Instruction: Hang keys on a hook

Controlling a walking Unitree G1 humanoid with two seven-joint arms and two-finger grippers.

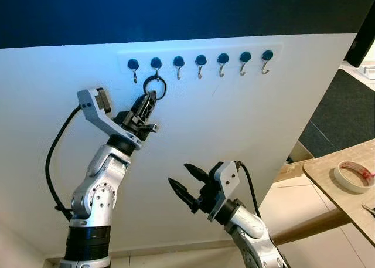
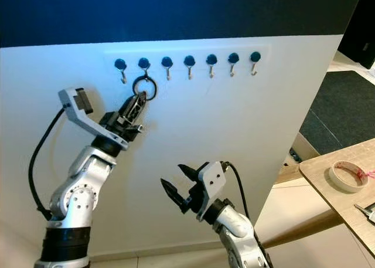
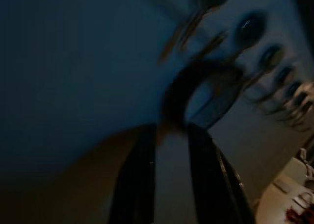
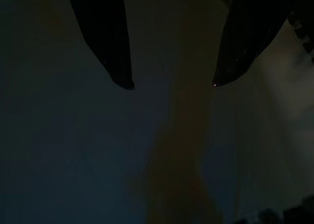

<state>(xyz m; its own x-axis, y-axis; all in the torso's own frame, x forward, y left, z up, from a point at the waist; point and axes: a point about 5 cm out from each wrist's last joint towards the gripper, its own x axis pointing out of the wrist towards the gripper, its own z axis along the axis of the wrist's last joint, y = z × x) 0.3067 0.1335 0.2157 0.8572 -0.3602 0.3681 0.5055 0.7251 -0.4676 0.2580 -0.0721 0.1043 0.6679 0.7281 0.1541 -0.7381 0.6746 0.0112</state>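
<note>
- My left fingers (image 1: 149, 101) are raised to the white wall (image 1: 246, 139), closed on the lower edge of a dark key ring (image 1: 154, 86).
- The key ring sits just above my left fingertips, its top looped at the second hook (image 1: 156, 67) from the left end of the hook row (image 1: 200, 64) — I cannot tell whether it already hangs free on the hook or only rests against it.
- In my left wrist view the ring (image 3: 203, 94) shows as a blurred dark loop right past the two finger pads (image 3: 140, 175), with the other hooks trailing off beyond it.
- My right fingers (image 1: 186, 183) hang lower, well below the hooks, spread wide apart and empty — pointing toward the wall.
- Off past my right fingers, a wooden worktop (image 1: 334, 183) carries a roll of tape (image 1: 354, 176).
</note>
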